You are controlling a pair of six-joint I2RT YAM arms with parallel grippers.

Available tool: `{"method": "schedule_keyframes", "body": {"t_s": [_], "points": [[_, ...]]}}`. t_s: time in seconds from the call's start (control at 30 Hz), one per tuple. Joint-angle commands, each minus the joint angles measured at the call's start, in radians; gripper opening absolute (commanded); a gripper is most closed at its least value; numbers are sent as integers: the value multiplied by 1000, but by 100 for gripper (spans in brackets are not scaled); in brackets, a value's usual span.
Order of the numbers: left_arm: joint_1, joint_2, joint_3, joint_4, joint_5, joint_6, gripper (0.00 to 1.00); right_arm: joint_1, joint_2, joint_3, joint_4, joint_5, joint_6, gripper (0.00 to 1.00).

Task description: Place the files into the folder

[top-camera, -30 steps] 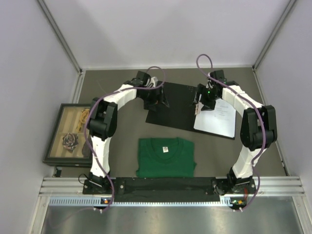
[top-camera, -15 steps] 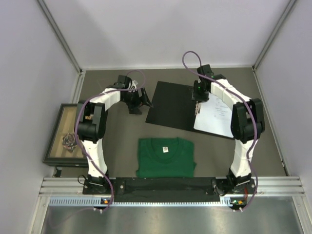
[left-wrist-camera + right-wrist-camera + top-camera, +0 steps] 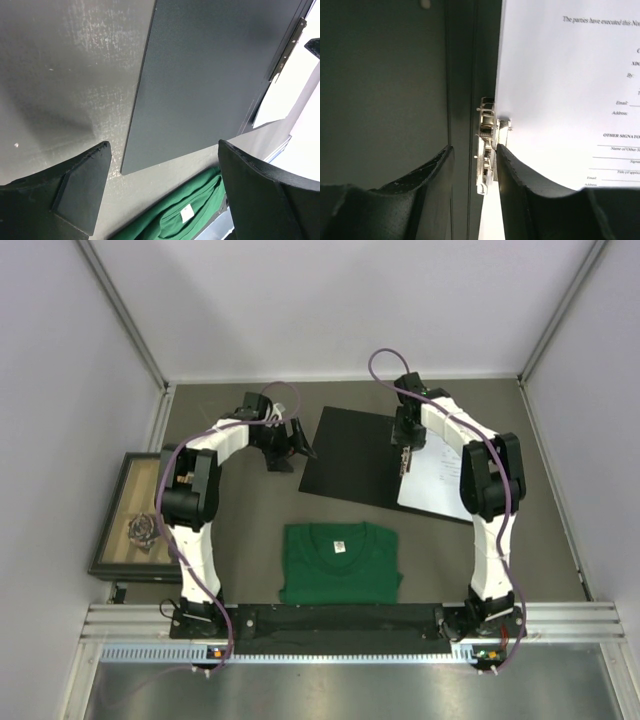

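The folder (image 3: 350, 455) lies open at the back of the table, black inner faces up. The files (image 3: 445, 480), white printed sheets, lie on its right half. My right gripper (image 3: 405, 455) is over the spine; in the right wrist view its jaws (image 3: 472, 160) are narrowly open astride the metal clip (image 3: 486, 145), which lies close to the right finger at the sheets' (image 3: 570, 85) left edge. My left gripper (image 3: 296, 450) hangs wide open and empty just off the folder's left edge; its wrist view (image 3: 165, 185) shows the black left flap (image 3: 200, 75) and the clip (image 3: 287, 47).
A folded green shirt (image 3: 340, 560) lies in front of the folder, also in the left wrist view (image 3: 185, 210). A dark-framed picture box (image 3: 140, 515) sits at the left edge. Grey walls close in the back and sides.
My left gripper has moved left off the folder's left flap onto bare table. My right gripper has shifted a little back along the spine, by the clip.
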Motion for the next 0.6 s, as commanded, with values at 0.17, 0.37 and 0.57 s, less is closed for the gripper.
{"method": "schedule_keyframes", "body": {"t_s": [0.17,0.37,0.57], "points": [[-1,13,-1,49,51,2,90,17,33,55,-38,63,28,36],[0,12,-7,60,65,-4,90,24,71,70,-42,75,28,34],[-1,10,-9,63,68,-7,90,31,106,84,-45,78,24,34]]}}
